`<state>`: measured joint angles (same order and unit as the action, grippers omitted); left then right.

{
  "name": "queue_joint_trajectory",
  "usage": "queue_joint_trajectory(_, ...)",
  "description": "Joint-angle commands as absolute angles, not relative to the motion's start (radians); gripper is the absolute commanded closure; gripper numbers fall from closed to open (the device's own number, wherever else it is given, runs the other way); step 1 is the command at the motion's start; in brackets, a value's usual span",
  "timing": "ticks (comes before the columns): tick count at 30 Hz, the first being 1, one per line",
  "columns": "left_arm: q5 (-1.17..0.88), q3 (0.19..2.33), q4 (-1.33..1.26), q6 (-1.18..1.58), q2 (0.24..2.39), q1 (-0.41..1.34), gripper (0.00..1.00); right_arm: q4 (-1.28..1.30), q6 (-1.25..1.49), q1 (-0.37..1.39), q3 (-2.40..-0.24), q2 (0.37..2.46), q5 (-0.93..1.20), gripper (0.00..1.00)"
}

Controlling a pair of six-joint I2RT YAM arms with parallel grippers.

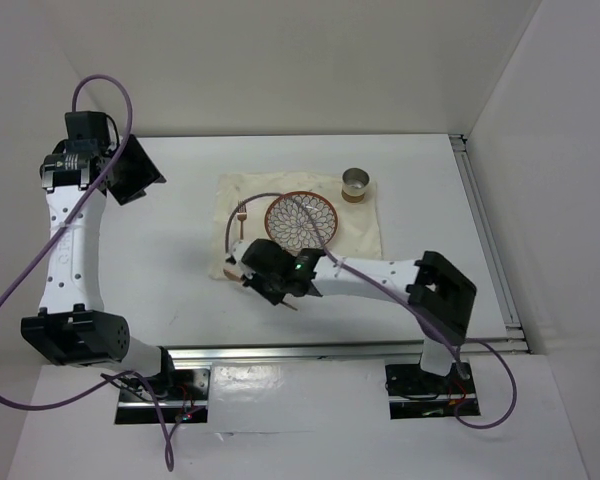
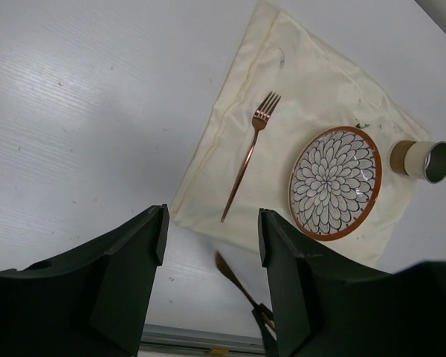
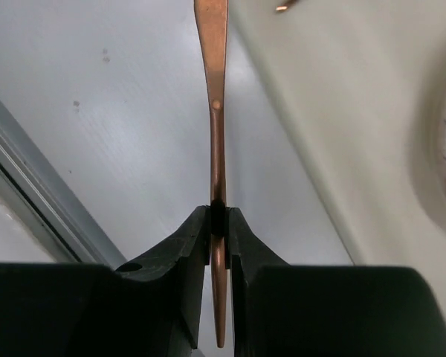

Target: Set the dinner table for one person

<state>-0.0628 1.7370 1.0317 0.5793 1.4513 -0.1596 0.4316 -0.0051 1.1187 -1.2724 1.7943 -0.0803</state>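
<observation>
The dinner table (image 1: 180, 250) is a white tabletop with a cream placemat (image 1: 365, 225) on it. A patterned plate with a brown rim (image 1: 300, 220) lies in the middle of the mat, and a copper fork (image 1: 242, 215) lies left of it. My right gripper (image 1: 263, 285) is shut on the handle of a copper knife (image 3: 211, 44) and holds it over the table by the mat's near left corner. My left gripper (image 1: 130, 170) is open and empty, high at the far left. The left wrist view shows the fork (image 2: 249, 152), plate (image 2: 334, 182) and knife (image 2: 234, 275).
A small metal cup (image 1: 356, 185) stands on the mat's far right corner; it also shows in the left wrist view (image 2: 422, 160). A metal rail (image 1: 330, 350) runs along the table's near edge, and another rail (image 1: 485, 230) along the right edge.
</observation>
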Motion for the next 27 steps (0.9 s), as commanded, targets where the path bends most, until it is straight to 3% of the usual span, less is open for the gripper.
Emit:
queue_joint_trajectory(1,-0.089,1.798,1.008,0.568,1.439,-0.172,0.32,0.482,0.130,1.019,-1.226,1.617,-0.146,1.00)
queue_joint_trajectory(7,-0.123,1.772,0.989,0.568,1.439,-0.172,0.32,0.550,0.424,0.755,-1.063,1.379,-0.146,1.00)
queue_joint_trajectory(12,-0.143,1.763,0.971,0.577,1.459,-0.172,0.33,0.569,0.572,0.580,-1.025,1.358,-0.086,1.00)
queue_joint_trajectory(20,-0.134,1.772,0.989,0.577,1.470,-0.172,0.33,0.537,0.485,0.379,-1.141,1.563,-0.061,1.00)
queue_joint_trajectory(27,-0.133,1.750,0.989,0.568,1.470,-0.172,0.33,0.467,0.459,0.310,-1.184,1.683,-0.029,1.00)
